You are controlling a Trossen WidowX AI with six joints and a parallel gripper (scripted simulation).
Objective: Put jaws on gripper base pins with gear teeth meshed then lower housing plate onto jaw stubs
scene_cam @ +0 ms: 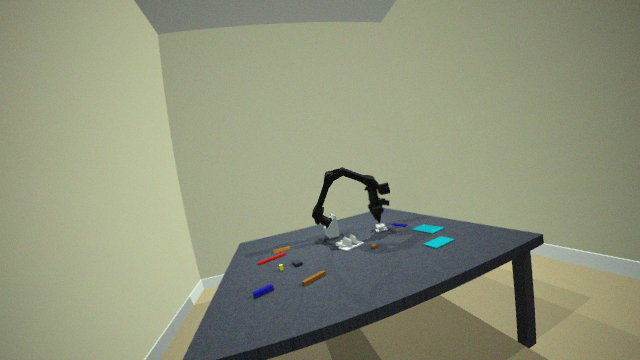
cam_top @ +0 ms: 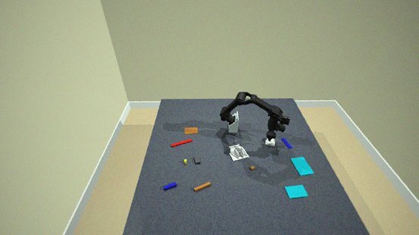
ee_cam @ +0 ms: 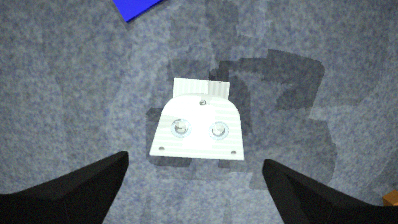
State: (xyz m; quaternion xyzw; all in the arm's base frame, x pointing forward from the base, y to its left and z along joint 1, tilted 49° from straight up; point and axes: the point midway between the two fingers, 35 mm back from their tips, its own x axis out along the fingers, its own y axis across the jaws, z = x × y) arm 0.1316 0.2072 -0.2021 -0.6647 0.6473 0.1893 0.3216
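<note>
The white housing plate (cam_top: 269, 143) (scene_cam: 381, 228) (ee_cam: 200, 142) has a rounded far edge, two round openings and small corner holes. A ribbed white tab shows beyond its rounded edge in the wrist view. My gripper (cam_top: 271, 139) (scene_cam: 379, 222) (ee_cam: 197, 162) is open and empty, close above the plate, with one finger off each side of its straight near edge. The white gripper base (cam_top: 245, 156) (scene_cam: 345, 247) lies nearer the arm's foot, with pale jaw-like shapes standing on it. Whether their teeth mesh is too small to tell.
A blue bar (cam_top: 286, 143) (scene_cam: 399, 225) (ee_cam: 137, 7) lies just beyond the plate. Two cyan sheets (cam_top: 302, 166) (scene_cam: 439, 242) lie to the right. A small orange cube (cam_top: 252, 168) (scene_cam: 374, 246) lies near the base. Several coloured bars, a yellow piece and a black piece lie left.
</note>
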